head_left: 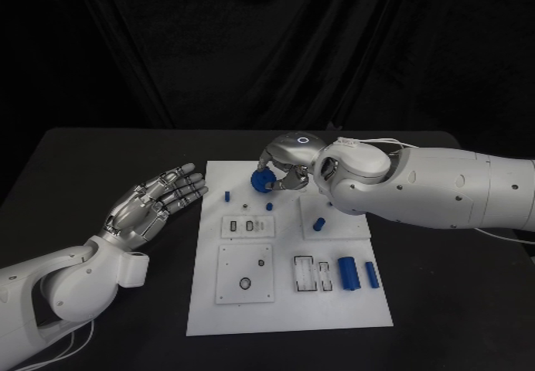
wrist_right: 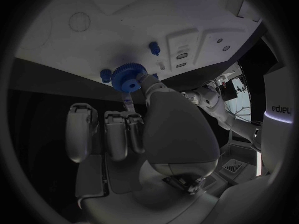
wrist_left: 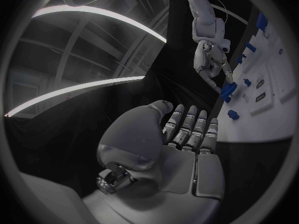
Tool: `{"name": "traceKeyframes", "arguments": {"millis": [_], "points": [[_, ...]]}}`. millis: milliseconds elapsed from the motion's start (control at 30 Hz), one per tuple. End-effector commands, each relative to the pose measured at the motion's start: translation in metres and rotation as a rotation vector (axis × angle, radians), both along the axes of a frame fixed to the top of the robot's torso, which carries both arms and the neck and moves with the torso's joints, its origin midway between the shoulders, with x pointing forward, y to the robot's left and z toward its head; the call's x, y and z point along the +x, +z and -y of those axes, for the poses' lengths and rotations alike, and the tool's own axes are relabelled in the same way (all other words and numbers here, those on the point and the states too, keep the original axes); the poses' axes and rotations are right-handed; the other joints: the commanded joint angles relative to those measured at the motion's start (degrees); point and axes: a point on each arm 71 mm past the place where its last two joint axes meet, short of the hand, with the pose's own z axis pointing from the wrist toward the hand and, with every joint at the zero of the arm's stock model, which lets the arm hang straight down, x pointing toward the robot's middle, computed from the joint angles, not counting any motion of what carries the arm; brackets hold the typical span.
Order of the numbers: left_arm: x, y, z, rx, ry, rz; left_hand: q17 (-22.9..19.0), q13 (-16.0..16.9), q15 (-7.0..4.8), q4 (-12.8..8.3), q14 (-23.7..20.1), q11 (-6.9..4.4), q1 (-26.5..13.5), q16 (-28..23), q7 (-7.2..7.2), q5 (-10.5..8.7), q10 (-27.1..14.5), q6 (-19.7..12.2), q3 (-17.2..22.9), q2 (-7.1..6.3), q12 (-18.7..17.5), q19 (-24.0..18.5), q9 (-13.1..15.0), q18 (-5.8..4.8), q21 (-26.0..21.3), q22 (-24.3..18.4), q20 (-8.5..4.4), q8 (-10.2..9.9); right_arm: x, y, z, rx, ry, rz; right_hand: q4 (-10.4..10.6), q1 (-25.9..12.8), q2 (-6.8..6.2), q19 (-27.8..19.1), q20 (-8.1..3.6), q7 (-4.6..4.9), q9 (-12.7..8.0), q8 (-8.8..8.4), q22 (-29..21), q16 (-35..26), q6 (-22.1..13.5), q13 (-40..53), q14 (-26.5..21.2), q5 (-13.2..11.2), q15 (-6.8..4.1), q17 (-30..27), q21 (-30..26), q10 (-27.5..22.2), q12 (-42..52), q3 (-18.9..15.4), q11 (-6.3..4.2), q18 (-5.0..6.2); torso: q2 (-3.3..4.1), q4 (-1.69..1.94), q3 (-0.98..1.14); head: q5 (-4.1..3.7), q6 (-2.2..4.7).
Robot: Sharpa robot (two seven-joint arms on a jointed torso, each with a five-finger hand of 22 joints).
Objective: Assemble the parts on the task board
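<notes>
The table (head_left: 100,162) is black, and the curtain (head_left: 223,54) filling the top of the frame is just as black. In the middle lies the white task board (head_left: 290,309). On it, the small parts (head_left: 349,272) toward the lower right are blue, and so is the toothed gear (head_left: 263,180) near the board's upper edge. Both arms are white: the left hand (head_left: 154,205) at the left and the right hand (head_left: 287,164) at upper centre are silver.

A black curtain (head_left: 223,54) hangs behind the black table (head_left: 100,162) (long ceiling lights (wrist_left: 87,15) overhead).
</notes>
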Motion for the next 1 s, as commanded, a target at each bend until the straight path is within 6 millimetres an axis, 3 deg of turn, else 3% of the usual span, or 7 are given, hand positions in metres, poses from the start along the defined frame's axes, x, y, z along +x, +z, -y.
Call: {"name": "traceKeyframes", "arguments": {"millis": [33,400,533,1000], "points": [[-0.0006,0.0044,-0.0001,-0.047,0.007,0.043,0.06,0.09,0.31,0.05,0.00,0.32,-0.70,0.32,2.28,-0.31,0.19,0.22,0.35,-0.19,0.35,0.19,0.09,-0.73,0.25,-0.06,-0.01,0.26,0.0017,-0.0022,-0.0013,-0.015,0.004,-0.004,0.07,-0.41,0.27,-0.02,0.09,-1.49,14.97,7.17,8.29,0.14,1.03,15.08,5.98,-0.51,-0.06,15.09,-0.29,6.06,0.16,0.20,0.11,-0.39,0.00,-0.06,-0.01,0.06,-0.01],[-0.0002,0.0041,0.0007,-0.047,0.002,0.042,0.06,0.09,0.31,0.05,0.00,0.32,-0.70,0.32,2.28,-0.31,0.19,0.22,0.35,-0.19,0.35,0.19,0.09,-0.73,0.25,-0.06,-0.01,0.26,0.0043,-0.0083,-0.0061,-0.044,0.000,-0.031,-0.22,-0.23,0.14,-0.62,0.81,-0.20,13.60,3.98,7.82,0.14,-2.52,15.08,5.98,-0.65,0.68,15.09,-1.22,6.06,0.16,1.27,0.88,-0.15,-0.02,-0.13,-0.01,0.10,-0.28],[-0.0001,0.0040,0.0007,-0.046,0.002,0.041,0.08,0.09,0.32,0.06,0.05,0.32,-0.75,0.43,2.29,-0.32,0.21,0.17,0.42,-0.20,0.36,0.18,0.09,-0.75,0.25,-0.06,-0.02,0.25,0.0050,-0.0096,-0.0055,-0.051,-0.006,-0.038,-0.54,-0.09,-0.24,-1.12,0.85,0.13,12.27,1.56,7.44,0.14,-4.35,15.08,5.98,-0.37,0.59,15.09,-1.97,6.06,0.16,2.15,0.81,0.05,0.00,-0.11,0.03,0.16,-0.37],[0.0008,0.0035,0.0007,-0.045,-0.001,0.039,0.08,0.09,0.36,0.07,0.10,0.34,-0.82,0.53,2.29,-0.34,0.23,0.13,0.53,-0.23,0.39,0.17,0.08,-0.78,0.25,-0.06,-0.01,0.25,0.0048,-0.0116,-0.0036,-0.058,-0.017,-0.047,-1.06,0.04,-0.71,-1.98,0.81,0.24,10.58,-1.03,6.74,0.14,-6.28,15.08,5.98,-0.44,0.59,15.09,-3.29,6.06,0.16,3.22,0.71,0.39,-0.03,-0.06,-0.01,0.09,-0.41]]}}
